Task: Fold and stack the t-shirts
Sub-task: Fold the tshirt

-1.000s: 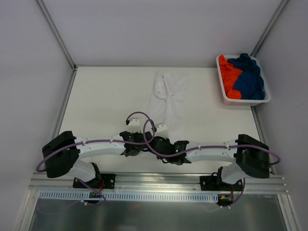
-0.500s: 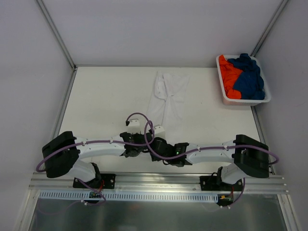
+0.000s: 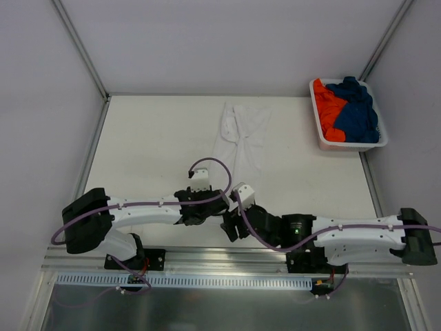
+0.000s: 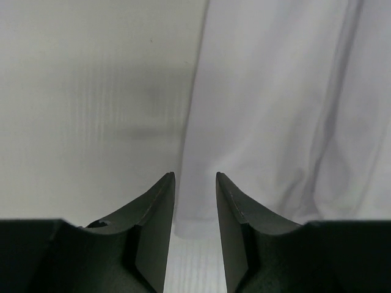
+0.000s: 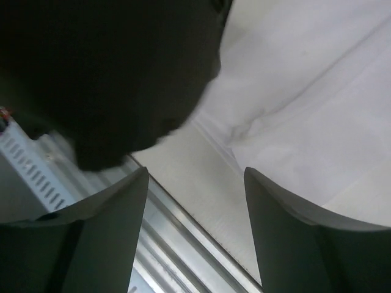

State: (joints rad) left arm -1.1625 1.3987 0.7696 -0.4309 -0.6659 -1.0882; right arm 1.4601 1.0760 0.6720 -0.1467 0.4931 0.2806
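1. Well to the left of the white plastic basket (image 3: 349, 146), on the middle of the table (image 3: 151, 145), lies the white t-shirt (image 3: 242, 141). It is drawn into a long narrow strip running away from me. The orange t-shirt (image 3: 327, 110) and the dark blue t-shirt (image 3: 358, 114) sit bunched inside that basket.
2. My left gripper (image 4: 194, 177) has its fingers a narrow gap apart with nothing between them, its tips just at the strip's near hem. My right gripper (image 5: 195, 171) is spread wide and empty over the same near end, on the basket's side of the left one.
3. I judge the white shirt thin, light and limp. It should sag from any single pinch and crease easily. I would take it at the near hem corners, one per gripper, low to the table, catching all layers.
4. The tabletop looks smooth and matte, so the cloth should slide rather than catch. White on white makes the edges hard for me to read.
5. Bare table shows between the strip and the basket. Pale walls close in the far side and both flanks, with the basket tucked in the far right corner.
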